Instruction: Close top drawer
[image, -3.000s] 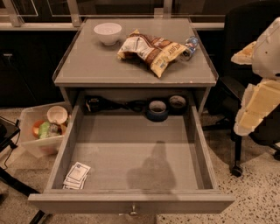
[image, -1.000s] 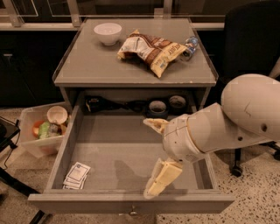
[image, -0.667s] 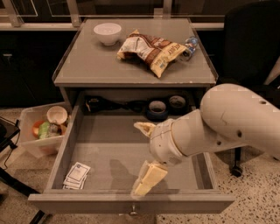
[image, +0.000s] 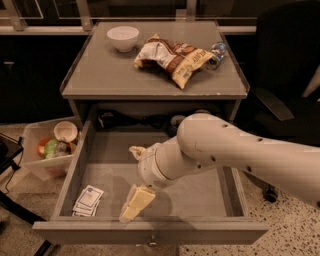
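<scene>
The top drawer (image: 150, 232) is pulled far out towards the camera. Its grey front panel lies along the bottom edge, with the small round knob (image: 151, 243) at its centre. My gripper (image: 133, 177) hangs over the inside of the drawer, left of centre and just behind the front panel. Its two cream fingers (image: 136, 202) are spread apart with nothing between them. The thick white arm (image: 235, 150) reaches in from the right and covers the drawer's right half. The two lower drawers are out of view.
The drawer holds small paper packets (image: 87, 200) at front left and a black cable (image: 127, 120) at the back. A white bowl (image: 123, 37), chip bag (image: 172, 57) and blue-wrapped item (image: 216, 52) lie on the cabinet top. A plastic bin (image: 47, 150) stands left, a black chair (image: 290, 75) right.
My arm has swung in from the right and kept moving left and forward over the drawer. The gripper is now left of centre near the front panel. The drawer has not moved.
</scene>
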